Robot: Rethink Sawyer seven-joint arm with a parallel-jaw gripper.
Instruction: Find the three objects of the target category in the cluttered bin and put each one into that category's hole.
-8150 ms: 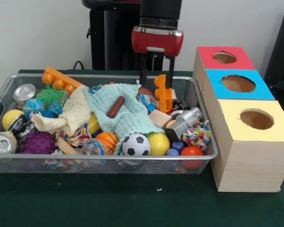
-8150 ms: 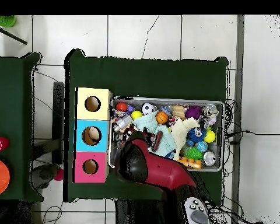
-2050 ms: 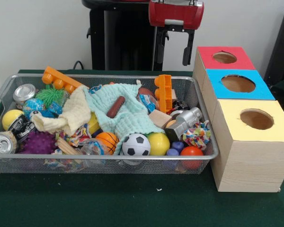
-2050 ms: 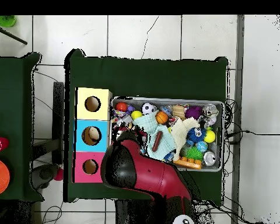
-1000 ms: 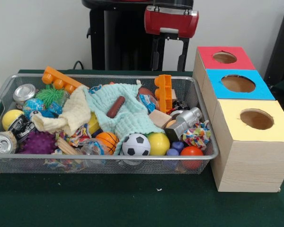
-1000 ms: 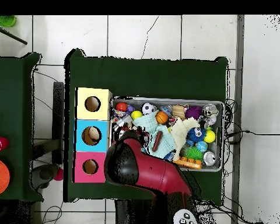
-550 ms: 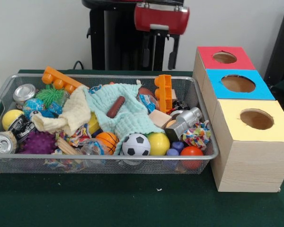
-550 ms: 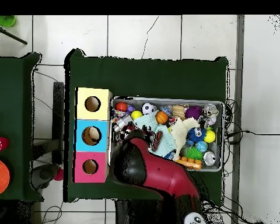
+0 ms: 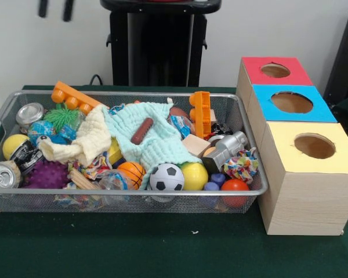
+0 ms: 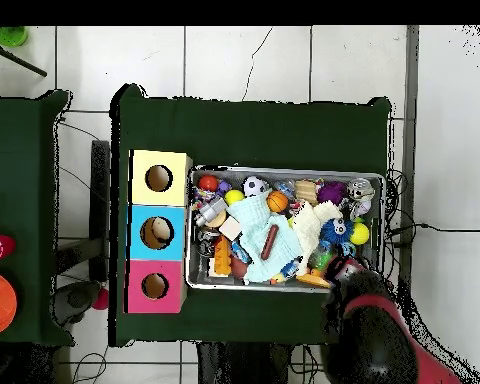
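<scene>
The wire mesh bin [image 9: 133, 93] sits on the green table, full of toys; it also shows in the overhead view [image 10: 284, 170]. One multicolour fabric piece [image 9: 240, 165] lies at the bin's near right corner. A second patterned piece [image 9: 95, 168] peeks out under the pale-yellow cloth. A third is not clearly visible. The yellow-topped box's hole [image 9: 315, 146] is dark and empty-looking, and also shows from overhead [image 10: 159, 178]. My gripper [image 9: 55, 8] shows only two fingertips at the top left, apart and empty, high above the bin's far left corner.
A mint-green cloth [image 9: 156, 136] and a pale-yellow cloth [image 9: 87, 139] cover the bin's middle. Balls, cans and orange blocks lie around them, and a brown sausage toy lies on the mint-green one. Blue-topped [image 9: 292, 102] and red-topped [image 9: 275, 70] boxes stand behind the yellow one. My arm [image 10: 379, 335] reaches the bin's corner.
My gripper has left the bin's far right part and moved up and to the front view's left, so only its tips show. Nothing in the bin has moved.
</scene>
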